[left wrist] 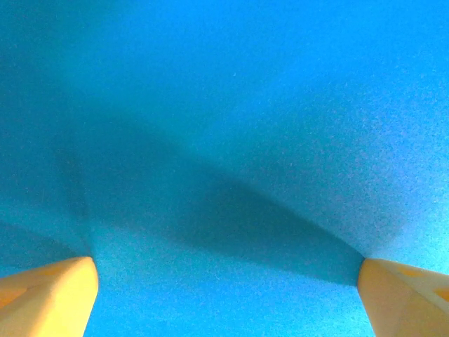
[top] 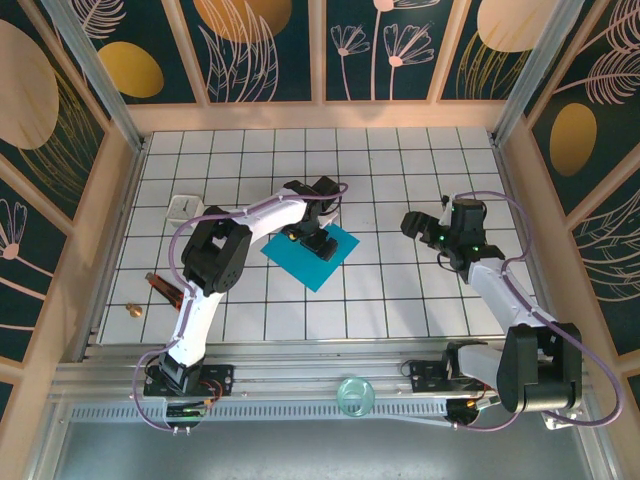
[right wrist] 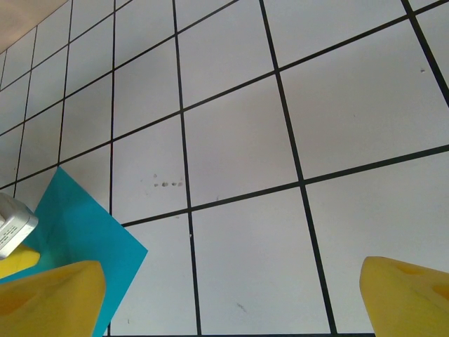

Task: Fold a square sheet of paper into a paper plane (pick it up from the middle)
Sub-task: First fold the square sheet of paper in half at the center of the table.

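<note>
1. Nearest the arm bases, bottom middle of the overhead view, there's a small clear round thing by the rail. It's well out of the way.
2. The right hand, right of centre overhead, hovers over bare tiles with its fingers spread wide and nothing in them.
3. The square sheet of paper lies on the surface dead centre, turned like a diamond. The left hand is down on the middle of it, fingers wide apart with the tips touching the sheet. Nothing's pinched yet.
4. In the left wrist view the paper looks slightly humped between the two tips, so I'd guess the middle pinch is the step in hand. I'd close slowly with light downward pressure so the sheet bunches into a ridge instead of skating off, and only lift once that ridge is properly caught.
5. Farthest back, upper left, the small white cube sits well apart from the paper.
</note>
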